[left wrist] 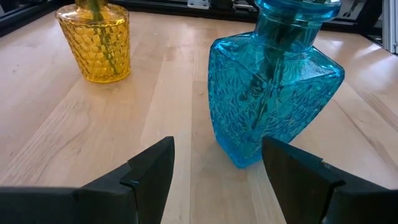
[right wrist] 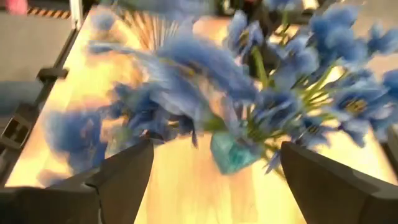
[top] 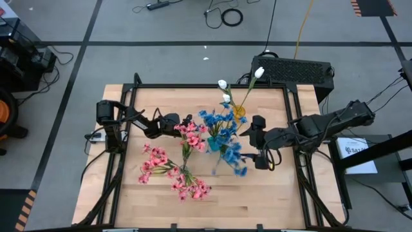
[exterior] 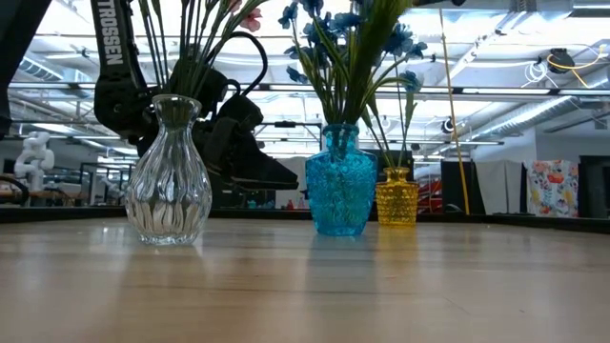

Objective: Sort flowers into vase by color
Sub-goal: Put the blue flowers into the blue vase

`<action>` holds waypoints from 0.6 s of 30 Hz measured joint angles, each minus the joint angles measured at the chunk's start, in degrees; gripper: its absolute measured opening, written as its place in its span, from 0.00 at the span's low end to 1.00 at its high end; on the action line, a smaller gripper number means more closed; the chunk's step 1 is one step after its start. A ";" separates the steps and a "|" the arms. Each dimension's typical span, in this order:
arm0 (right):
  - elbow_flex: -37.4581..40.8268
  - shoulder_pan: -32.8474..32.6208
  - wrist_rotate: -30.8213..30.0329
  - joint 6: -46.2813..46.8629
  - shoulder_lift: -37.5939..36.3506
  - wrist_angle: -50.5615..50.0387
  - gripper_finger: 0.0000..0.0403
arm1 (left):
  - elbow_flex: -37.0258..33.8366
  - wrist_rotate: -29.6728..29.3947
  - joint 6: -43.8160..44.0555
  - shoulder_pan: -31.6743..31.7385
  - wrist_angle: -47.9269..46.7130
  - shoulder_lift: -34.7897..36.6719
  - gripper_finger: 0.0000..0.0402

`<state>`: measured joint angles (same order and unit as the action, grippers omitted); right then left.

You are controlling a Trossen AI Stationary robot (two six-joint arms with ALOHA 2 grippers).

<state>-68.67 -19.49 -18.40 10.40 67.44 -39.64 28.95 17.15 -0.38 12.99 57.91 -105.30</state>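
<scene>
Three glass vases stand on their bases on the wooden table: a clear one [exterior: 170,171] with pink flowers [top: 187,135], a blue one [exterior: 341,181] with blue flowers [top: 222,125], and a yellow one [exterior: 396,197] with white flowers [top: 224,86]. My left gripper [top: 188,122] stands open, low over the table, just left of the blue vase [left wrist: 267,93], with nothing between its fingers. My right gripper [top: 259,140] hangs open above the table to the right of the blue flowers [right wrist: 273,99] and holds nothing.
A black frame rail [top: 212,86] runs along the table's far edge and down both sides. Bare wood [top: 212,206] lies along the near edge. A dark box [top: 296,69] sits behind the far right corner.
</scene>
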 joint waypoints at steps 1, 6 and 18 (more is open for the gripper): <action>-0.43 -0.01 0.58 0.09 0.05 -1.38 0.85 | 0.00 0.02 0.00 0.00 0.00 0.00 0.62; -1.27 -0.01 -1.87 1.14 0.17 -5.03 0.85 | 0.00 0.02 0.00 0.00 0.03 0.00 0.62; -9.04 -2.74 -13.13 2.66 -1.52 -14.25 0.80 | 0.00 0.02 0.02 0.00 -0.04 0.00 0.62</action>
<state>-77.71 -22.23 -31.53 13.06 65.93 -53.89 28.95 17.17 -0.36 12.99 57.87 -105.30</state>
